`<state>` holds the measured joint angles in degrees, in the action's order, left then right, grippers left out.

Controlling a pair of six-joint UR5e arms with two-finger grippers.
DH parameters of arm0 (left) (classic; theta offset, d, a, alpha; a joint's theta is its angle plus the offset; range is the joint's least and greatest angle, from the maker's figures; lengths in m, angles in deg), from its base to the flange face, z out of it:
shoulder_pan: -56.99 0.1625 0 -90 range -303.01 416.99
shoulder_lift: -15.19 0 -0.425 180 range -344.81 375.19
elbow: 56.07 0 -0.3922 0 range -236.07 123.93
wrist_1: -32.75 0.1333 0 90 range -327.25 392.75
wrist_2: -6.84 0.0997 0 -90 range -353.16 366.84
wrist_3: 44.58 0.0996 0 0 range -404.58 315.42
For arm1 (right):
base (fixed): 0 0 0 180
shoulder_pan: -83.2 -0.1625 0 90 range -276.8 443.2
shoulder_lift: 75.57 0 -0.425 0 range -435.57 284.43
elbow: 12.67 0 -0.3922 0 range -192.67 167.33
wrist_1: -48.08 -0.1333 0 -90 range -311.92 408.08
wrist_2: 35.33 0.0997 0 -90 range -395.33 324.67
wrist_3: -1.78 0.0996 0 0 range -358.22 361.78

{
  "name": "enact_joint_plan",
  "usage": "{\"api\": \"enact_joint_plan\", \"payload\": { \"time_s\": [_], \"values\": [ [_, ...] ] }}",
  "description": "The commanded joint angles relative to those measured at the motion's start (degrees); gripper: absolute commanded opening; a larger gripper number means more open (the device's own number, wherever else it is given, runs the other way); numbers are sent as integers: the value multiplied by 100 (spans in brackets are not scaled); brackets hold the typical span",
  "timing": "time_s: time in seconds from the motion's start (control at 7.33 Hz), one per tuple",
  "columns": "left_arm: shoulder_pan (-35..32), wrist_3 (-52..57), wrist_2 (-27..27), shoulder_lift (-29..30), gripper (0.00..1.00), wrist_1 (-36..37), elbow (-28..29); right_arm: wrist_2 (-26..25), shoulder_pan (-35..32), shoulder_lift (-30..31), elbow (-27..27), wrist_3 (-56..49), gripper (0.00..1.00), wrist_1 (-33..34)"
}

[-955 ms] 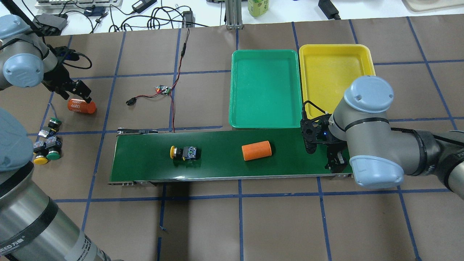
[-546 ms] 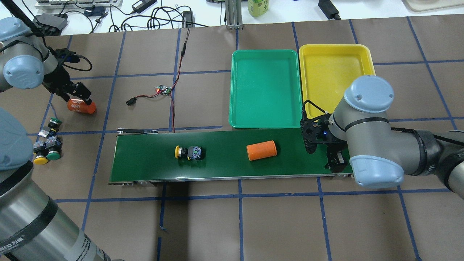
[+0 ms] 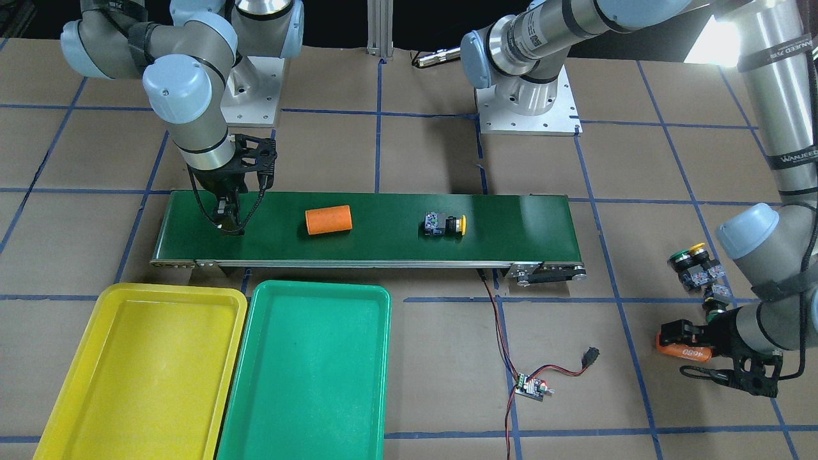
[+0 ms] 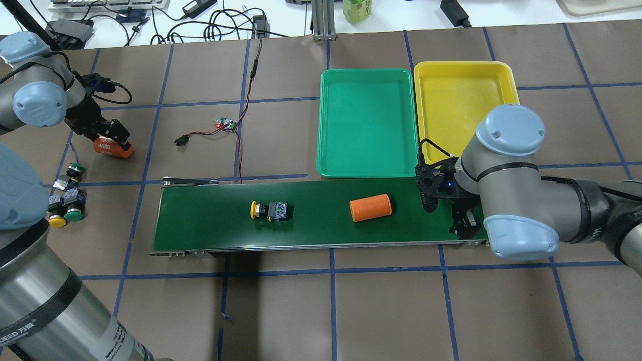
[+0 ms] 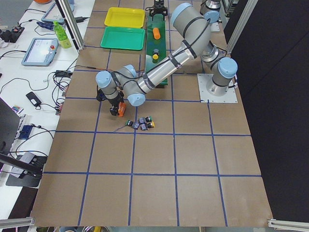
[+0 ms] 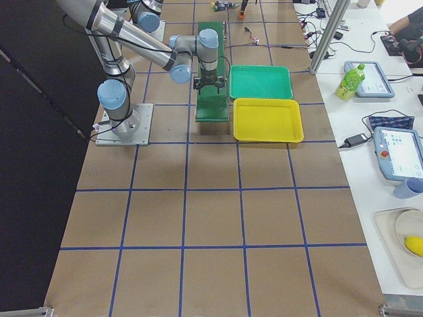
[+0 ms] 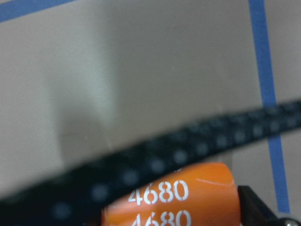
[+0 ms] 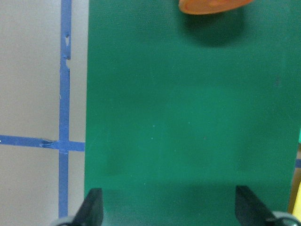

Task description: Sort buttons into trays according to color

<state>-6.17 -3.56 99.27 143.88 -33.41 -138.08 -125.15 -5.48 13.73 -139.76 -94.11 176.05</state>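
Noted brown paper-covered worktop (image 4: 351, 311) and long dark-green conveyor belt (image 4: 210, 225). Found shallow green plastic tray (image 4: 366, 120) and shallow yellow plastic tray (image 4: 461, 100) empty beside belt's right-arm end. Found right tool (image 3: 229, 225) spread wide, low over that end. Found left tool (image 3: 685, 345) astride labelled orange cylinder (image 7: 174, 197); could not tell whether clamped. Logged plain orange cylinder (image 4: 370, 207) nearer right tool than yellow-capped black push-button (image 4: 271, 210) mid-belt; three more buttons (image 4: 65, 205) clustered off-belt. Judged likely fault: closing on cylinder instead of button.

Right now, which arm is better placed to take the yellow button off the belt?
Right. The right gripper hangs open over the belt, near the yellow tray. The left gripper is off the belt, at an orange cylinder.
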Motion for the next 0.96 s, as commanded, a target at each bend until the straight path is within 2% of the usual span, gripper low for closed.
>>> {"api": "enact_joint_plan", "payload": {
  "time_s": [0.0,0.14,0.27,0.55,0.68,0.82],
  "values": [
    [-20,-250,55,-211,27,-359,-34,0,0,-19,9,0,100,9],
    [-99,-574,46,-578,16,-763,-226,0,0,-19,9,0,100,9],
    [-134,-629,-41,-1173,16,-1193,-602,0,0,-19,9,9,100,0],
    [-466,-1531,-409,-2360,16,-1373,-1759,0,0,-19,9,9,100,9],
    [-930,-2136,-419,-2905,16,-1304,-2375,0,0,-19,9,9,100,9],
    [-1474,-2855,-420,-3268,16,-1277,-2712,0,0,-19,9,9,100,9]
  ]
}}
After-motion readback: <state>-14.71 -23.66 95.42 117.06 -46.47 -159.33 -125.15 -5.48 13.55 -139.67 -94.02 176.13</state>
